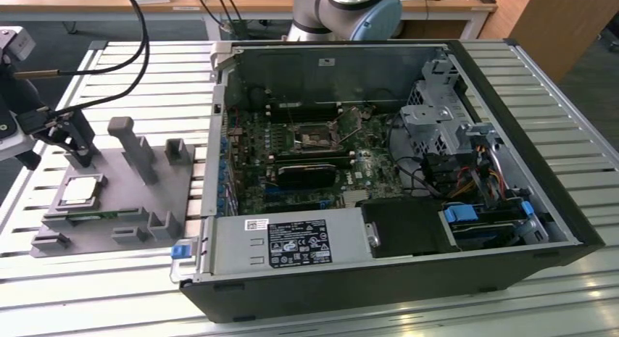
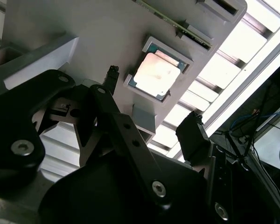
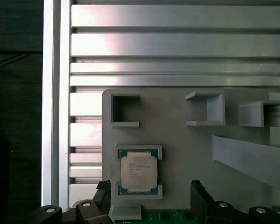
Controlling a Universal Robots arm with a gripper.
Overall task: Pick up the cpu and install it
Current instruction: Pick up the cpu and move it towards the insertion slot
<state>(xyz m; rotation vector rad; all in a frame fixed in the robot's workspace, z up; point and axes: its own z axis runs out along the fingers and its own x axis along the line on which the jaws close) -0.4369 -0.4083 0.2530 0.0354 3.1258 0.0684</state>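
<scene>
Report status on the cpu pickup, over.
Copy: gripper open above the grey tray, holding nothing. The cpu flat in its tray recess, not yet lifted. Nothing lying on top of it.

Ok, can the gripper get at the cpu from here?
Probably yes: the cpu lies uncovered in its recess on the tray, and the open gripper hangs over the tray close to it, with nothing between them.

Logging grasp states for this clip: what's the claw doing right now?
Claw: open, holding nothing, poised over the small square silvery-topped cpu that sits in the grey plastic tray.
</scene>
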